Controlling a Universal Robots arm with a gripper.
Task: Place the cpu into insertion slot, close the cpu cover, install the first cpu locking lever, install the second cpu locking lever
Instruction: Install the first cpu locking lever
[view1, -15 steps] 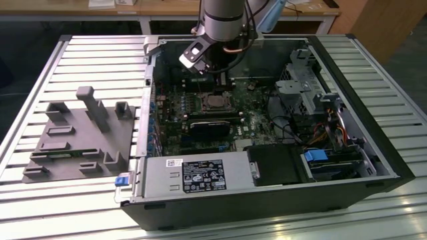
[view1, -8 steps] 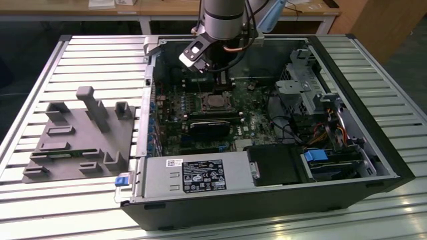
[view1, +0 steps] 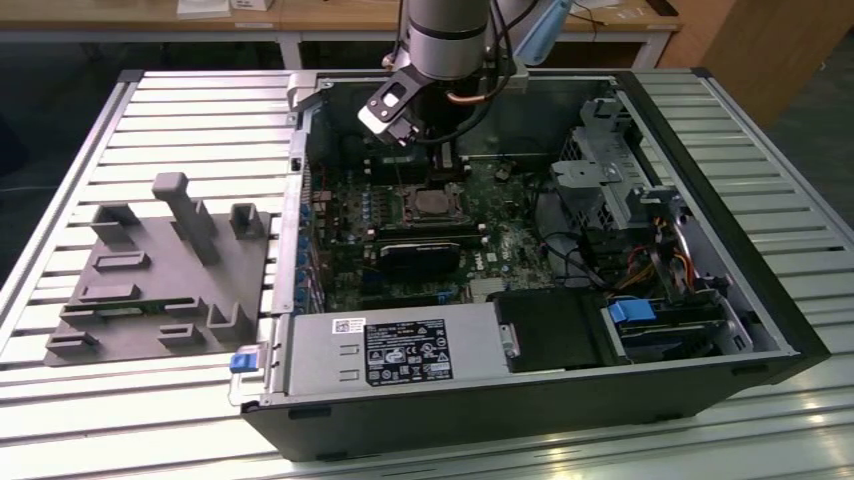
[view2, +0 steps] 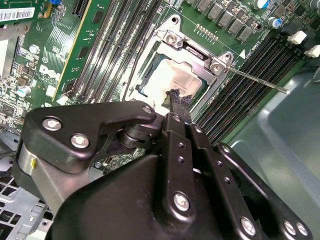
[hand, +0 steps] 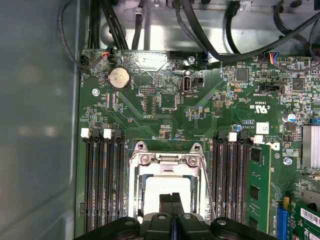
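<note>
1. Slatted metal table (view1: 174, 120) is carrying an open black PC case (view1: 534, 420), which is lying on its side w/ the inside facing up. Light is glaring off the slats nearest the camera.
2. Grey fixture plate (view1: 147, 285) w/ posts & pockets is sitting on the table at the exterior view's left, just beside the case.
3. Wooden desk (view1: 334, 15) is running across the bg behind the table. A few white items are lying on it, too small to tell.
4. Arm (view1: 447, 30) is hanging into the case from the far side, over the green mobo (hand: 165, 115).
5. The gripper (hand: 171, 200) is hovering right above the insertion slot (view1: 430, 203). In both wrist views its fingers (view2: 176, 102) are pressing flat together w/ nothing between them. Can't tell if the tip is touching the chip.
6. The cpu (view2: 170, 77) is sitting in the slot. Its pale metal top is showing through the window of the cpu cover (hand: 165, 160), which is lying flat around it.
7. A thin lever rod (view2: 255, 80) is sticking out from the slot's corner, slanting across the memory slots (hand: 102, 180).
8. Writing: PSU (view1: 320, 360) is wearing a black label (view1: 407, 352) w/ white symbols + a small white sticker (view1: 350, 323), print too small to make out. A barcode sticker (view2: 15, 12) is showing on a card, & white silkscreen marks are dotting the mobo.
9. Coin cell (hand: 119, 78) & black cables (hand: 200, 30) are sitting near the mobo's edge. A blue tab (view1: 244, 361) is poking out at the case corner toward the exterior view's left.
</note>
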